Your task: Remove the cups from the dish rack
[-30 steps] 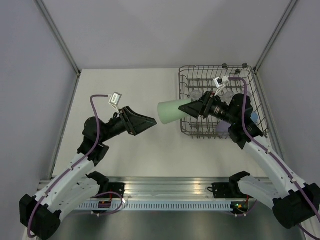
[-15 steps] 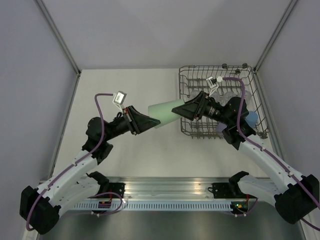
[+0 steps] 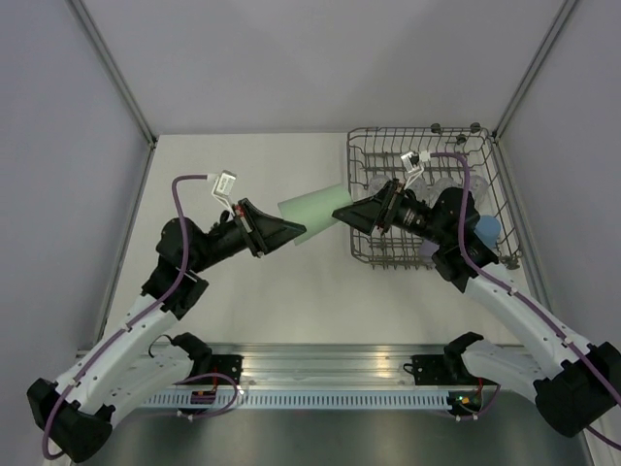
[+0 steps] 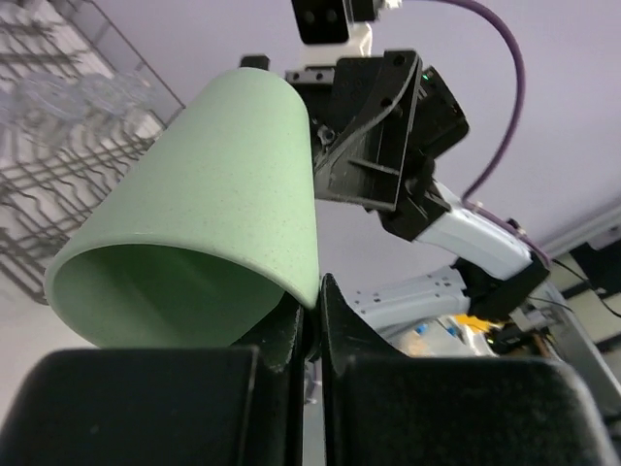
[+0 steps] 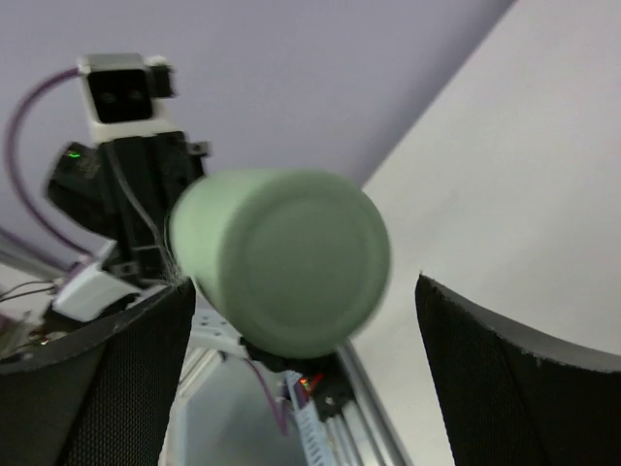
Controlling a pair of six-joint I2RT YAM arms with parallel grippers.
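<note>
Over the table (image 3: 243, 165), just off the dish rack's (image 3: 388, 132) left edge, the mint green cup (image 3: 309, 207) hangs sideways. The left gripper (image 4: 311, 316) is clenched on one rim wall and the right gripper (image 3: 340, 212) is spread wide around its base. A pinch that thin could pivot or slip, or a right finger might clip the cup while backing off.

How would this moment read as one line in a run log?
step: cup handover | green cup: midair, beside rack | left fingers: shut on rim | right fingers: open, flanking base

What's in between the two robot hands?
The mint green cup, in the top view: the left gripper pinches its rim, the right gripper is open by its bottom.
</note>
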